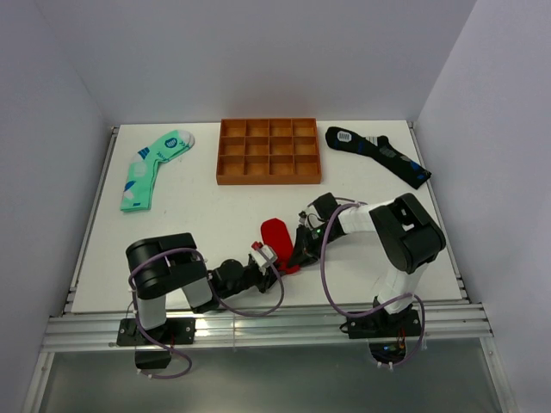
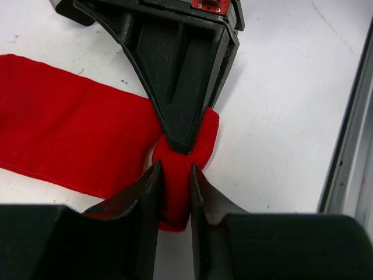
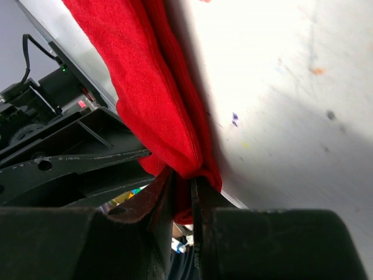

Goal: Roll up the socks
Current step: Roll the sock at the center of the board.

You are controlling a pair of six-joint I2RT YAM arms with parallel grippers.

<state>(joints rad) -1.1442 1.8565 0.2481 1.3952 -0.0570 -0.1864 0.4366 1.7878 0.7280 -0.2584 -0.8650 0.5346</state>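
Though perhaps speckled, white table (image 1: 189, 215) beneath red sock (image 1: 275, 233), between pale walls (image 1: 258, 52).

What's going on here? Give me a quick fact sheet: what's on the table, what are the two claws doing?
Red sock: table centre, one end bunched
Left gripper: pinching that bunched end
Right gripper: pinching the same end, from opposite
Mint-green sock: far left, flat, untouched
Black sock: far right, untouched
Orange tray: far middle, looks empty
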